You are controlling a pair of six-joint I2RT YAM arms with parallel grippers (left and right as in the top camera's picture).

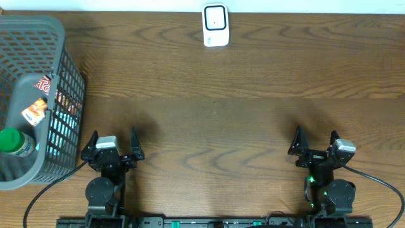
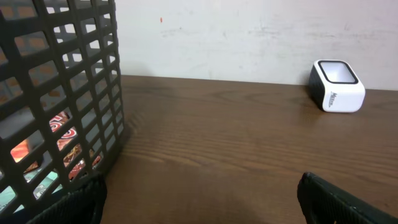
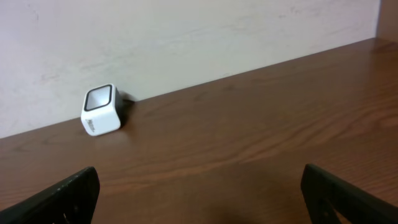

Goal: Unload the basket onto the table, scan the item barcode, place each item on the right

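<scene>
The scanner [image 1: 215, 25], a small white box with a dark window, stands at the far edge of the table [image 1: 215, 120] against the wall [image 2: 236, 31], its window turned up and toward the arms, I'd judge so that a barcode can be shown to it from either side; the grey basket [image 1: 45, 133] stands well away from the scanner, off on the left arm's side, and the goods to be scanned lie inside it, a red and orange snack packet [image 1: 39, 104] and a bottle with a green cap [image 1: 9, 140] among them; nothing has been lifted out yet. The left claw [image 1: 114, 136] rests across the table from the scanner, just beside the basket, its fingers spread wide and holding nothing; it looks the likelier one to reach in. The right claw [image 1: 315, 134] also sits across from the scanner, on the other side, equally spread and empty. The tabletop is dark brown wood grain, bare between claws and scanner; the wall behind the scanner is plain, pale and a little scuffed.
</scene>
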